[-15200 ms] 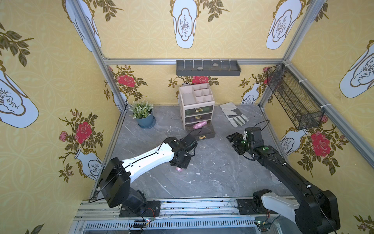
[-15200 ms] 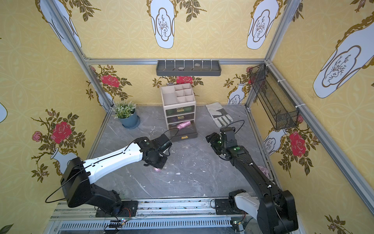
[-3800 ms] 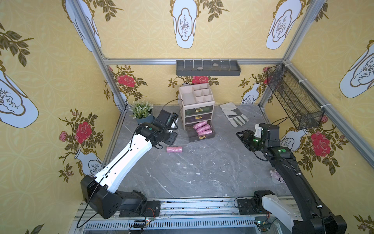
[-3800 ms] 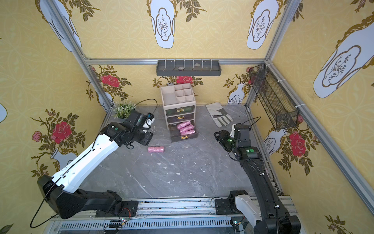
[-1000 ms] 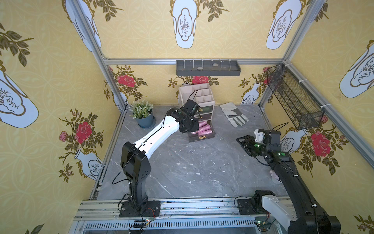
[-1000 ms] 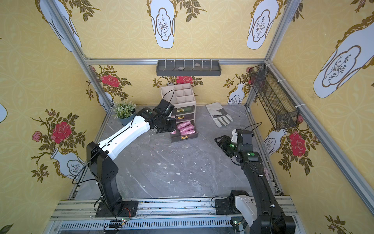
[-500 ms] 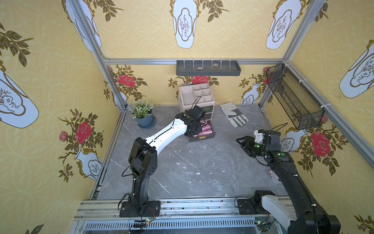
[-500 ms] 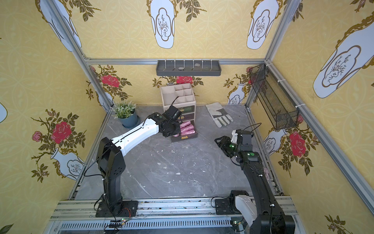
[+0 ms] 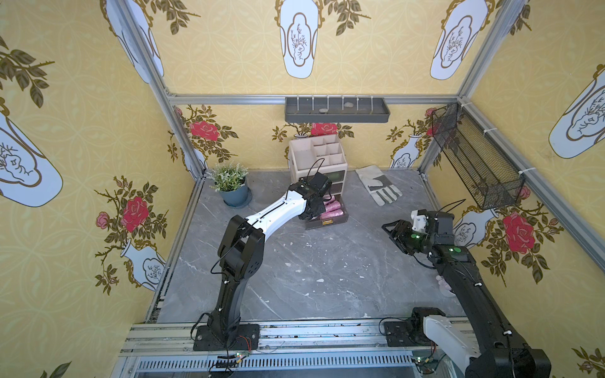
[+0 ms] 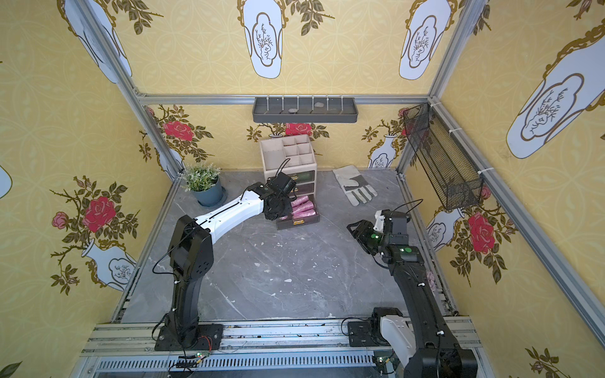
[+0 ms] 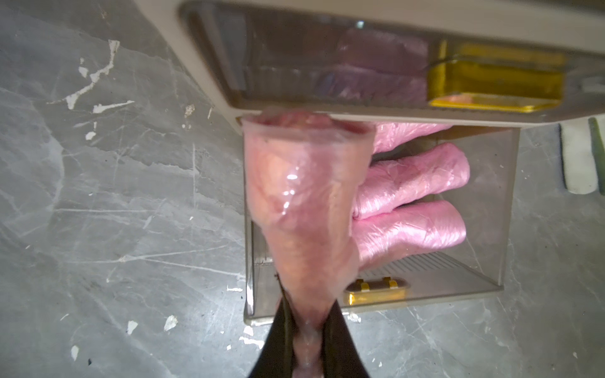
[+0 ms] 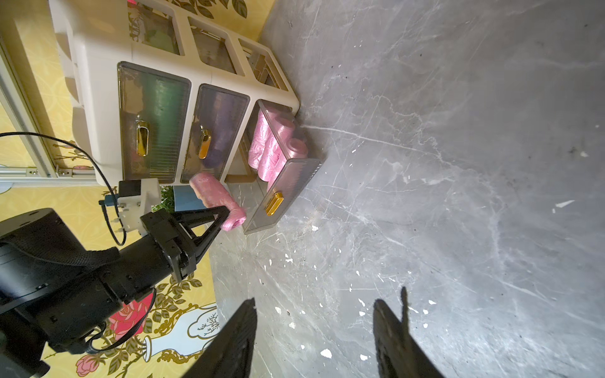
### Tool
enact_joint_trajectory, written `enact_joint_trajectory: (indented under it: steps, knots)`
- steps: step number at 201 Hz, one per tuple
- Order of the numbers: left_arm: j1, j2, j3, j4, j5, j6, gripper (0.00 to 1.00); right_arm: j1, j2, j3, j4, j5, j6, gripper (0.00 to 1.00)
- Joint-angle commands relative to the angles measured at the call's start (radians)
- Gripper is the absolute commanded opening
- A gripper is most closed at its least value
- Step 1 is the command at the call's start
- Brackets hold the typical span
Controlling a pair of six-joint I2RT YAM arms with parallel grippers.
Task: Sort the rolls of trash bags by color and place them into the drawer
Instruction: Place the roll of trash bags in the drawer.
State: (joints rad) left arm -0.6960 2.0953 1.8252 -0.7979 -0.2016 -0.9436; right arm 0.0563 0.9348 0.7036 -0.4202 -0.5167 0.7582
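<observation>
Now, pink roll (image 11: 304,212) hangs pinched by its thin end in left gripper (image 11: 306,330), jaws clamped tight on the film. It sits at one side wall of the chest's (image 9: 296,163) pulled-out bottom drawer (image 11: 510,209). Inside that drawer three pink rolls (image 11: 409,183) lie side by side. Well apart from the chest, right gripper (image 12: 314,304) is over bare floor, jaws spread, holding nothing.
</observation>
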Motion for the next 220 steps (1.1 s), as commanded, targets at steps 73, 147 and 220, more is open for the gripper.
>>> enact_joint_trajectory:
  steps: [73, 147, 220]
  knots:
    - [0.013, 0.071, 0.02, 0.025, 0.015, -0.014, 0.07, -0.001, 0.004, 0.0, 0.01, -0.002, -0.011, 0.58]
    - [0.021, 0.056, -0.012, 0.035, 0.036, -0.011, 0.3, -0.001, 0.006, -0.002, 0.009, 0.001, -0.012, 0.57]
    - [0.005, -0.079, -0.027, 0.023, 0.023, 0.037, 0.43, 0.0, -0.002, 0.002, 0.014, -0.009, 0.002, 0.58]
